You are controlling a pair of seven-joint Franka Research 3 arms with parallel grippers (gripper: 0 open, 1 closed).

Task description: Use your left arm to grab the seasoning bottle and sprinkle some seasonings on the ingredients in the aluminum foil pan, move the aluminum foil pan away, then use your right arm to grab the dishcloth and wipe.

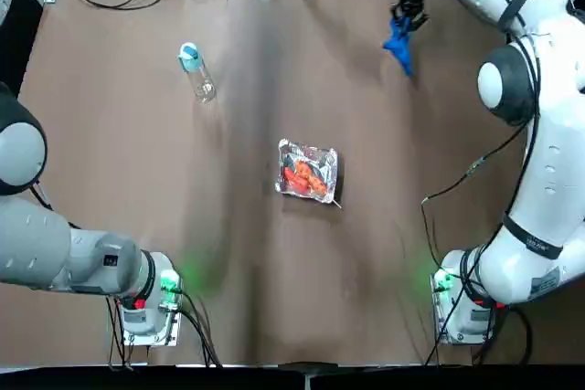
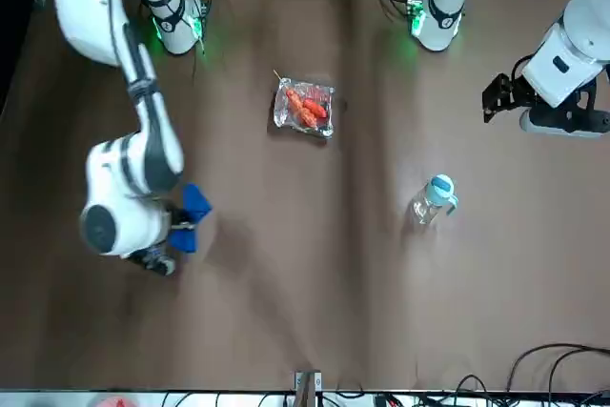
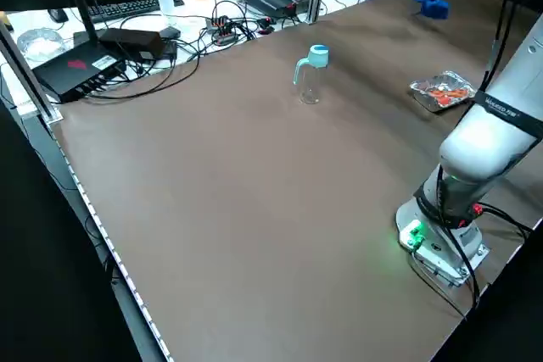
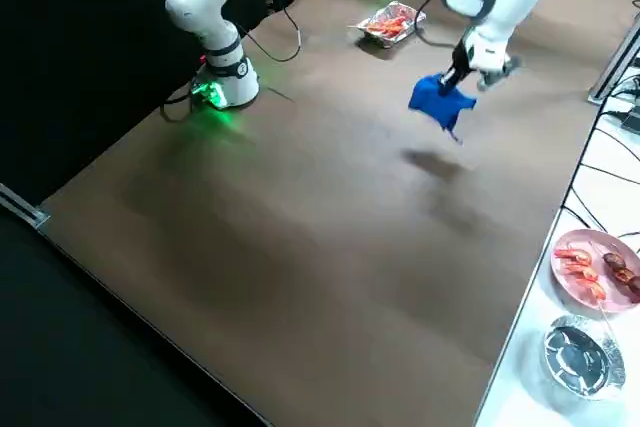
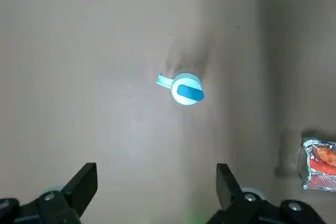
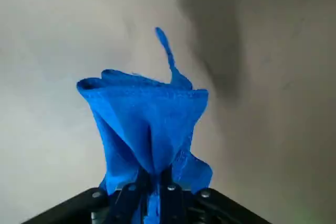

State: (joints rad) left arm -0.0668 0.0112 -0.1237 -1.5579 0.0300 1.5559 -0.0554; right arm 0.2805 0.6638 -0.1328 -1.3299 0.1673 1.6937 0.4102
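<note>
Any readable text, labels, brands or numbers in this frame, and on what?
Black band on the right arm: small light lettering, too small to read.
Seasoning bottle: no label visible.
Aluminum foil pan: no print visible.
Dishcloth: no print visible.
Nothing else legible.

A brown table [image 1: 274, 289] carries the things. The seasoning bottle [image 1: 195, 70] stands upright on it, directly below the left gripper [image 5: 157, 195], whose fingers are spread wide. The aluminum foil pan [image 1: 308, 171] with orange-red ingredients [image 1: 304, 175] rests near the middle, well apart from the right gripper [image 1: 409, 8]. Both arm bases sit at the near edge.
</note>
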